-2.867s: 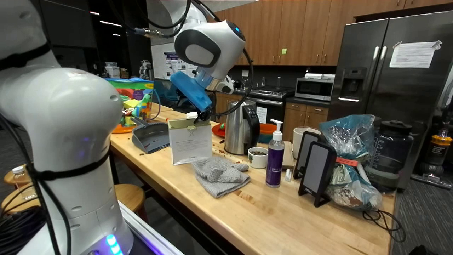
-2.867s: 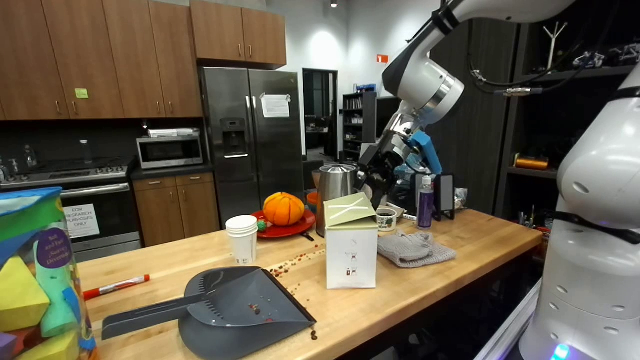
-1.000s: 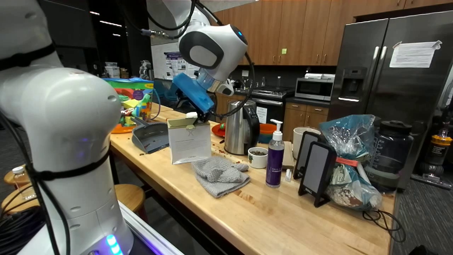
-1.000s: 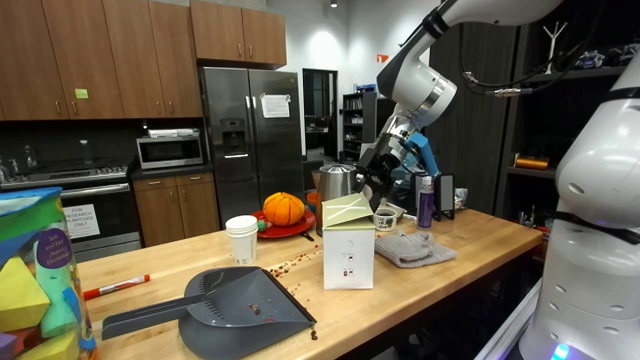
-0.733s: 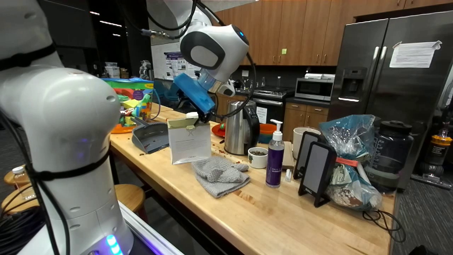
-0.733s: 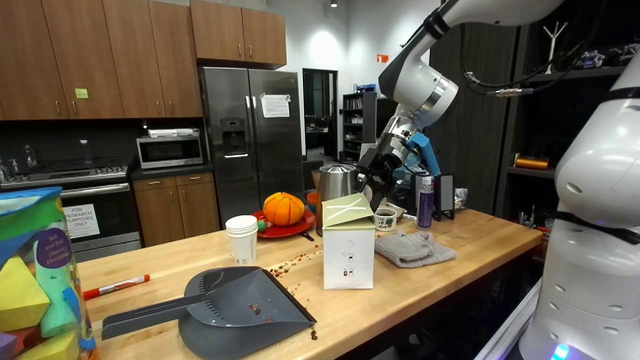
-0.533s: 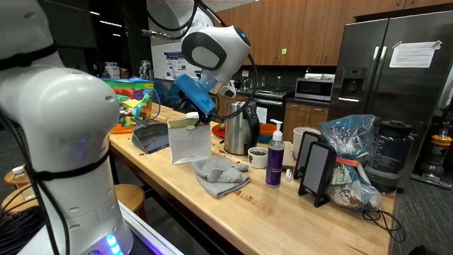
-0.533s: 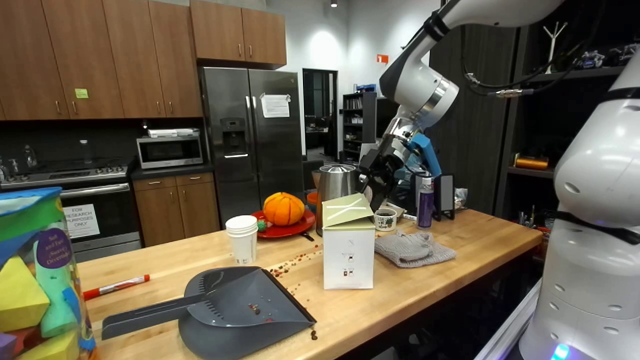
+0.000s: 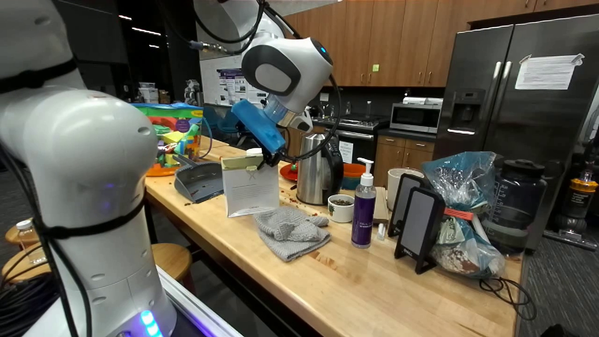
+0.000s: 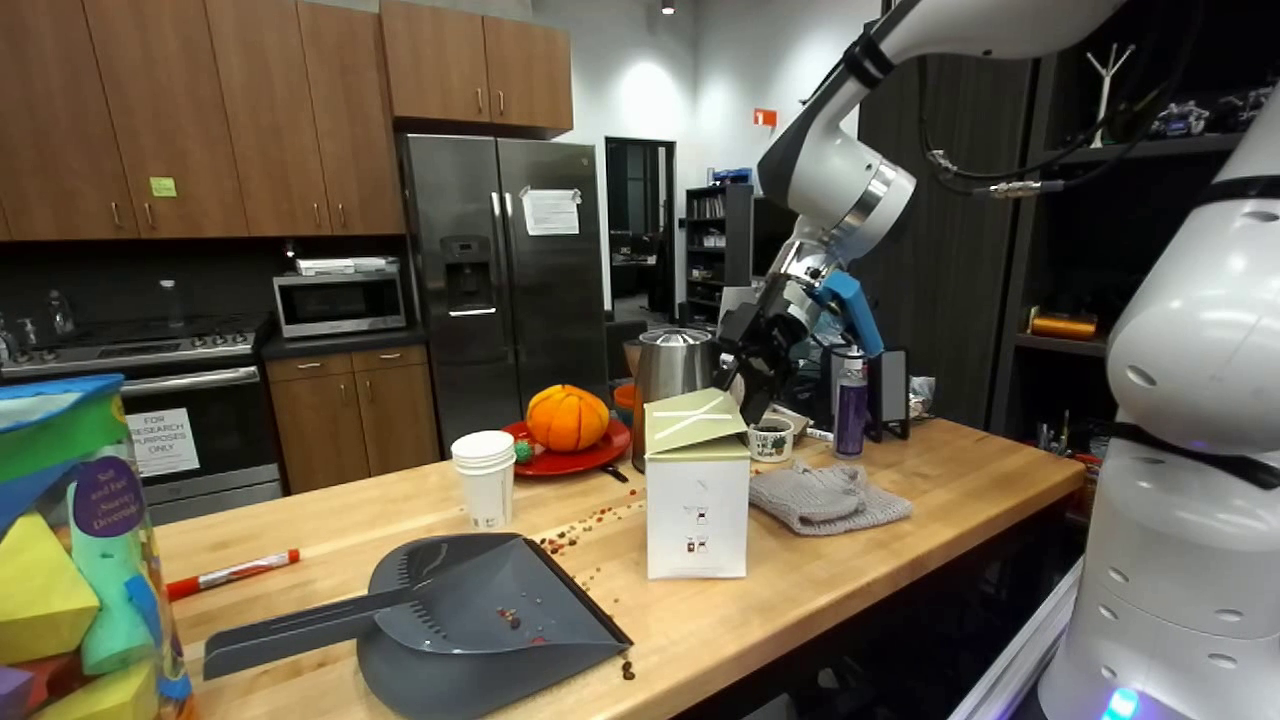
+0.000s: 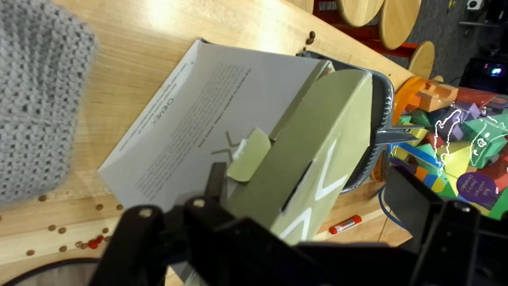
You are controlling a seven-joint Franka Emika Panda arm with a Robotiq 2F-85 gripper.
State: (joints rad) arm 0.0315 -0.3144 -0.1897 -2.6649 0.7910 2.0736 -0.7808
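Observation:
A white box (image 10: 697, 525) with a pale green lid (image 10: 690, 420) stands on the wooden counter; it shows in both exterior views (image 9: 252, 193) and in the wrist view (image 11: 222, 99). The lid slopes, and a green tab (image 11: 250, 157) sticks out over the printed face. My gripper (image 11: 309, 182) is open at the box's top. In the wrist view one of its fingers (image 11: 216, 178) is over the printed face beside the tab, the other beyond the lid. I cannot tell whether either touches. In both exterior views the gripper (image 10: 738, 390) is tilted, at the box's top right corner in the first and close behind the lid (image 9: 241, 162) in the second.
A grey cloth (image 9: 292, 231) lies beside the box. A steel kettle (image 9: 312, 173), small bowl (image 9: 340, 208) and pump bottle (image 9: 363, 213) stand nearby. A grey dustpan (image 10: 470, 640), paper cups (image 10: 484, 485), red marker (image 10: 235, 573) and red plate (image 10: 590, 460) with a pumpkin are also on the counter.
Over about three seconds my arm has shifted slightly and lowered a little. The box has slid very slightly, leftward in both exterior views. In the last second the box has stayed still.

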